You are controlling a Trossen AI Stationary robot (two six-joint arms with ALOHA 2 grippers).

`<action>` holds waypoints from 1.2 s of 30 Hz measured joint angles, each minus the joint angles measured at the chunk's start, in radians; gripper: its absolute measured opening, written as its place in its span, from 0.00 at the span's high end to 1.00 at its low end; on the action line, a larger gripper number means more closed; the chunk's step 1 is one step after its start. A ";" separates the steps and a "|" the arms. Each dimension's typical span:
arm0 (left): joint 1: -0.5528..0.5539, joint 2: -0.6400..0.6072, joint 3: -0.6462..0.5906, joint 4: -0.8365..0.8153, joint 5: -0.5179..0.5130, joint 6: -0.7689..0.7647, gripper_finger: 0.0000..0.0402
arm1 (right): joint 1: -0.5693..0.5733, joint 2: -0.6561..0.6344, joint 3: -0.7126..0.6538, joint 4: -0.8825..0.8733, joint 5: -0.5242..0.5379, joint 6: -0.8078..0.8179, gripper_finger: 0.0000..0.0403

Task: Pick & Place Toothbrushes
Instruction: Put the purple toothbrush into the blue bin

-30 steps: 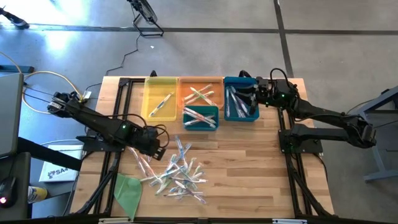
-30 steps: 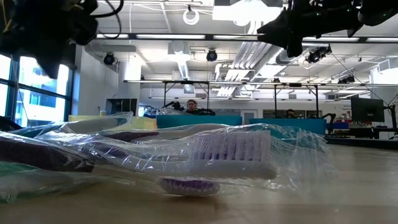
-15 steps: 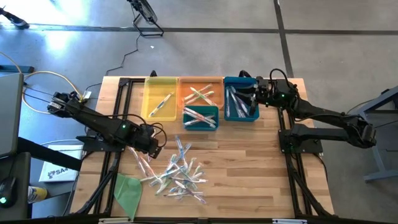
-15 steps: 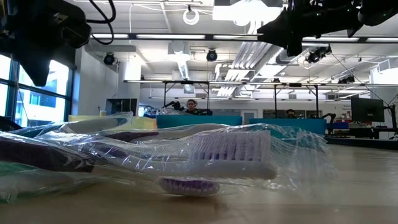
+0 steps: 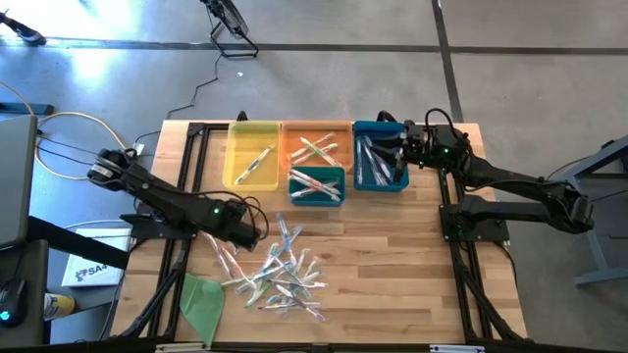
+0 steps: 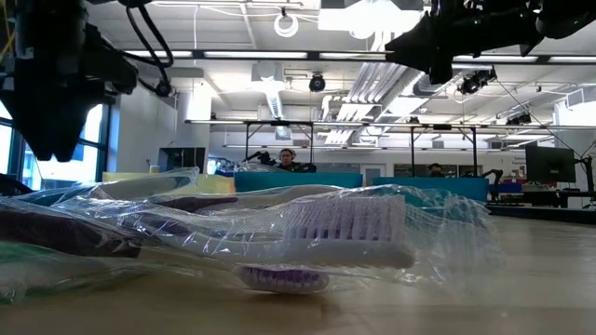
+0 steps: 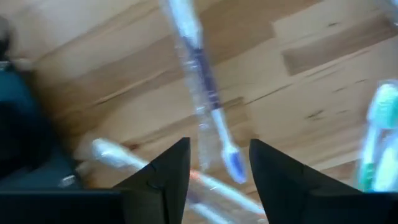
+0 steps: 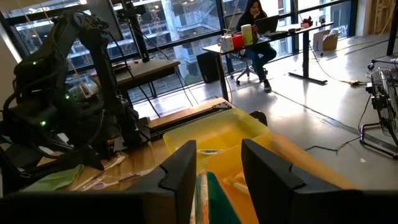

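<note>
Wooden slatted table (image 5: 392,265) holds four bins: yellow (image 5: 252,154), orange (image 5: 316,147), small teal (image 5: 316,186), blue (image 5: 379,157). Clear-wrapped toothbrushes (image 5: 273,267), too many to count, heaped near teal bin, table centre. Left gripper (image 5: 251,233) beside heap, fingers parted, empty. Right gripper (image 5: 400,149) over blue bin, fingers partly apart, nothing held. One green sheet (image 5: 203,299) beside heap.

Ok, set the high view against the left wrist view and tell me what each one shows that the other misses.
Only the high view shows the yellow bin, orange bin, blue bin, the green sheet and the right gripper over the blue bin. Only the left wrist view shows the left gripper open above a blue-headed wrapped toothbrush. Both show the wooden table and loose toothbrushes.
</note>
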 joint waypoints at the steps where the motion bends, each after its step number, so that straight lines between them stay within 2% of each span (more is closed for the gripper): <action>1: 0.000 0.006 0.000 0.014 -0.004 0.005 0.60 | 0.000 0.000 0.000 -0.001 0.000 0.000 0.70; 6: 0.000 0.020 -0.024 0.054 -0.005 -0.001 0.64 | 0.000 0.000 0.000 -0.001 0.000 0.000 0.70; 13: 0.036 -0.012 -0.174 0.300 0.000 0.012 0.69 | 0.000 0.000 0.000 -0.005 -0.008 0.000 0.70; 22: 0.179 -0.016 -0.210 0.295 0.055 0.154 0.69 | 0.000 0.000 0.000 -0.016 -0.023 0.000 0.70; 29: 0.269 -0.014 -0.210 0.289 0.061 0.289 0.69 | 0.000 0.000 0.000 -0.017 -0.023 0.000 0.70; 36: 0.339 0.049 -0.211 0.293 0.136 0.372 0.69 | 0.000 0.000 0.000 -0.017 -0.019 -0.001 0.70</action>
